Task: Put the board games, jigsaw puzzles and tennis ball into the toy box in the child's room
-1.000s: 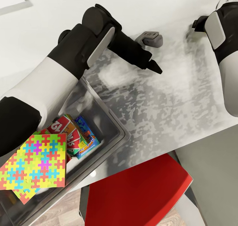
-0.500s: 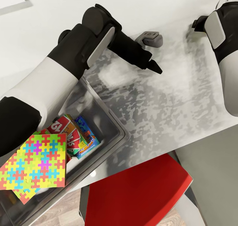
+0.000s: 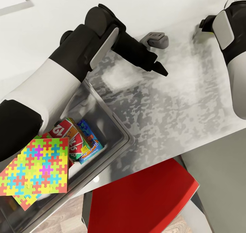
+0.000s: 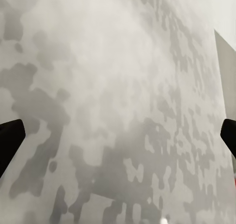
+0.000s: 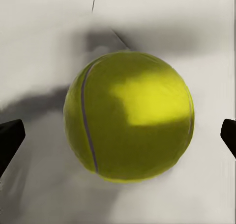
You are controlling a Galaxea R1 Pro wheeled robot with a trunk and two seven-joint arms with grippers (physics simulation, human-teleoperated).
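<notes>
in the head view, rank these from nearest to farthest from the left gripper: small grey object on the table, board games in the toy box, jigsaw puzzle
From the left gripper:
1. small grey object, just beyond the gripper on the table.
2. board games, inside the toy box, back toward the robot.
3. jigsaw puzzle, farthest, lying over the box's near-left end.

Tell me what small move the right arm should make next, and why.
Probably ease the right tool forward and close on the tennis ball. The ball sits centred between its open fingertips on the table, not yet gripped, while the toy box already holds a jigsaw puzzle and board games.
</notes>
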